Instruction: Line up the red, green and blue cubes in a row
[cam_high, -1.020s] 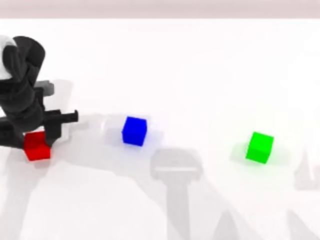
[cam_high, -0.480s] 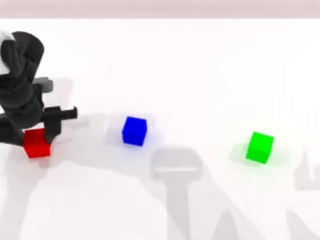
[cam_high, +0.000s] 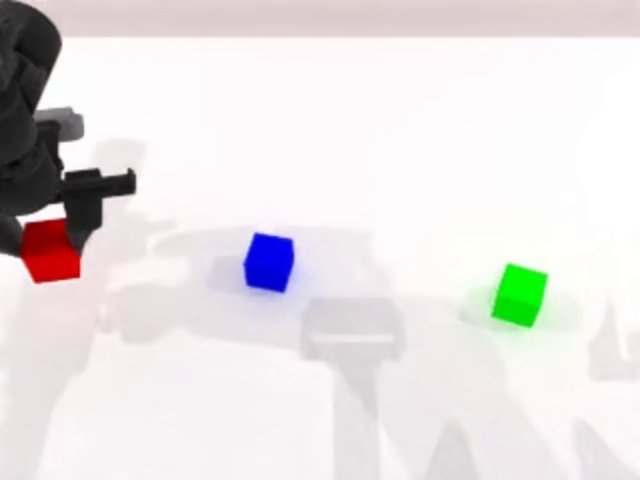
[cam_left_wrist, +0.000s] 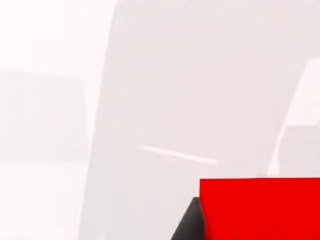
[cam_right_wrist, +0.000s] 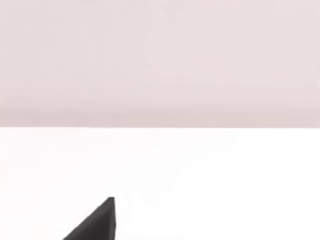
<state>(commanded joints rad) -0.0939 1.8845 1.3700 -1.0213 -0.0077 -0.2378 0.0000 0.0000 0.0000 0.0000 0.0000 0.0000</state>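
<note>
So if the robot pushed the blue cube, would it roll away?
Probably not. The blue cube has flat faces and sits flat on the table, so it would likely slide. It looks solid and stiff, so it should not squash. Being low and squat, it seems unlikely to tip.

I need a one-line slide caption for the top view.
Left end effector holds the red cube at table's left; blue cube and green cube wait.

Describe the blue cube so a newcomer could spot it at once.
Start from the white table in the top view and look a little left of its middle. The blue cube sits alone there on the bare surface. The red cube is at the far left in the left claw, the green cube off to the right; only this one is blue.
</note>
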